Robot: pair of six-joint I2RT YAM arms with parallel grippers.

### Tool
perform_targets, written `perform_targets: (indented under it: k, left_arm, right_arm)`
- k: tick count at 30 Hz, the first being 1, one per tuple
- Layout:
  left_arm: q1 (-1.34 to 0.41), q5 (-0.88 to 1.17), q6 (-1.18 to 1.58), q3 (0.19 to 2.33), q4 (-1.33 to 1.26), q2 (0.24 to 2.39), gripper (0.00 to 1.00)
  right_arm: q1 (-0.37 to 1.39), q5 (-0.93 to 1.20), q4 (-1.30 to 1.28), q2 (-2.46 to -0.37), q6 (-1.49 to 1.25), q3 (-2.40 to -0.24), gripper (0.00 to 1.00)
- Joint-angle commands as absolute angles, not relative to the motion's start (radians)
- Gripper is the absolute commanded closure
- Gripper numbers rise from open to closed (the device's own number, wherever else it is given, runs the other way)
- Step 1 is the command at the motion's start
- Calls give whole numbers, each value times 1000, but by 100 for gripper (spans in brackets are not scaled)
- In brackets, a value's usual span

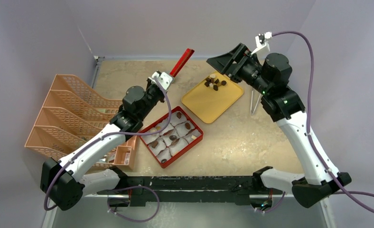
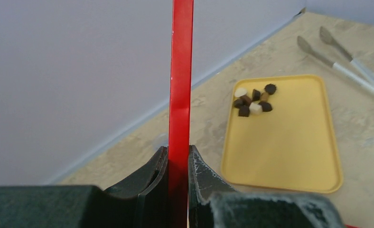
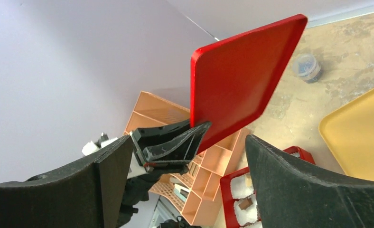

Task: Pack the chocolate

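Several dark, light brown and cream chocolate chunks lie at the far end of a yellow tray; they also show in the left wrist view. More chunks sit in white paper cups inside the open red box. My left gripper is shut on the red lid and holds it up off the table, edge-on in the left wrist view. My right gripper is open and empty, above the tray's far end, facing the lid.
An orange mesh file rack stands at the left, close to the box. Metal tongs lie right of the tray, also in the left wrist view. A small grey-blue round thing sits on the table near the back wall.
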State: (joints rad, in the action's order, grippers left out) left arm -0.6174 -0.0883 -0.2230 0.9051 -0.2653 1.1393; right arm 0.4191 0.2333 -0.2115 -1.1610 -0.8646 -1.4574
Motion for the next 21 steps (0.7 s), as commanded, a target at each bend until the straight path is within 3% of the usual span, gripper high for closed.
perform_targets:
  k: [1, 8, 15, 21]
  left_arm:
    - [-626, -120, -488, 897, -297, 1075, 100]
    - [-648, -90, -611, 899, -193, 1020, 100]
    - [-702, -117, -703, 897, -125, 1019, 100]
    - [-774, -206, -756, 890, -136, 1038, 100]
  right_arm:
    - [422, 206, -246, -1228, -902, -1537, 9]
    - [422, 217, -338, -1362, -940, -1665, 9]
    - [422, 287, -214, -1434, -1031, -1643, 12]
    - [423, 307, -285, -1533, -1081, -1668, 16]
